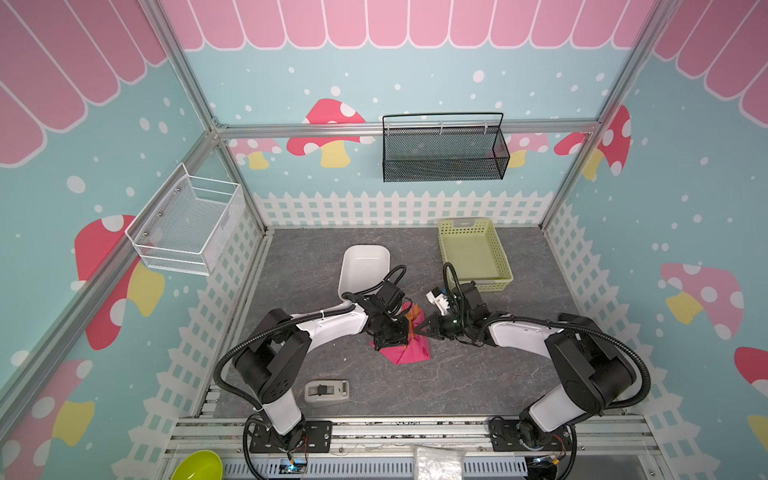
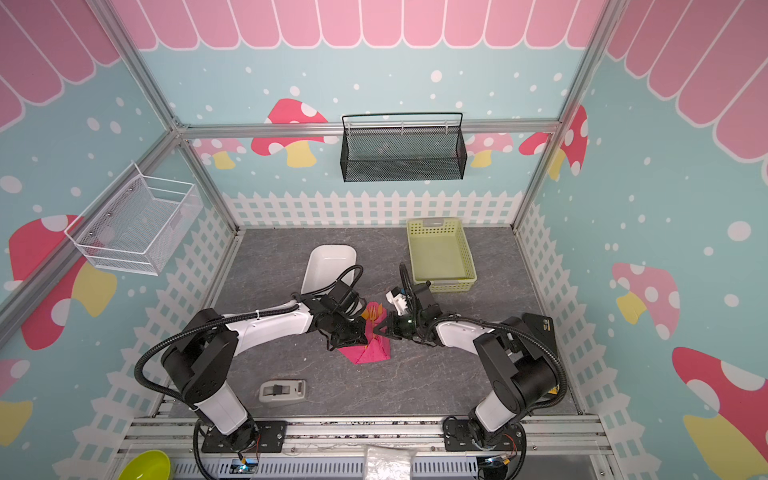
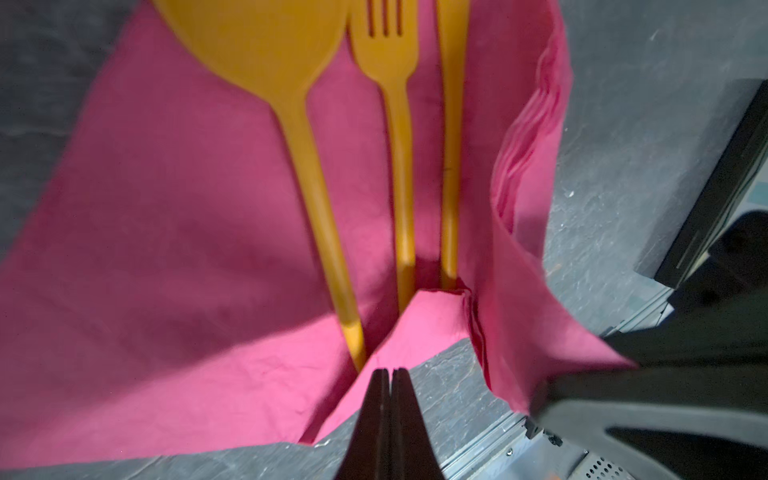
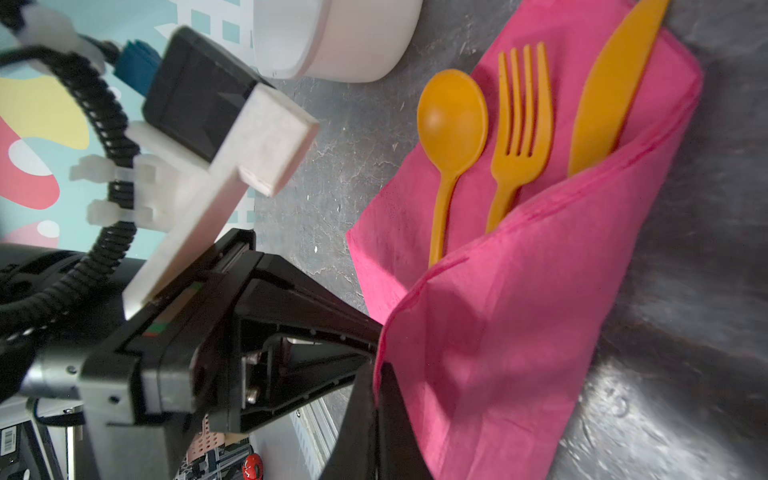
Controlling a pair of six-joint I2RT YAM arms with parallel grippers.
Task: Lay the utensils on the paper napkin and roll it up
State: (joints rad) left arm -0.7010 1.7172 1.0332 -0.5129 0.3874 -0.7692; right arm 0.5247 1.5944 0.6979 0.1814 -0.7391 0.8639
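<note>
The utensils [image 4: 521, 137] lie parallel on the paper napkin [image 4: 519, 332]. Their handle ends point straight at the left gripper [image 3: 390, 376], whose fingers are pressed together at the napkin's corner. Sideways of the handles, the right gripper [image 4: 380, 382] is clamped on a raised napkin flap.

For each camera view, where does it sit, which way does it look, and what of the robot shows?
Top views: high over the front, looking down and back at the table; both arms whole, meeting over the napkin.
Left wrist: on the left arm, looking past the shut left gripper along spoon, fork and knife; right gripper pinches the napkin's corner.
Right wrist: on the right arm, low, facing the napkin; its own fingers and the left gripper show.
Shared: both wrist views show spoon, fork and knife.
</note>
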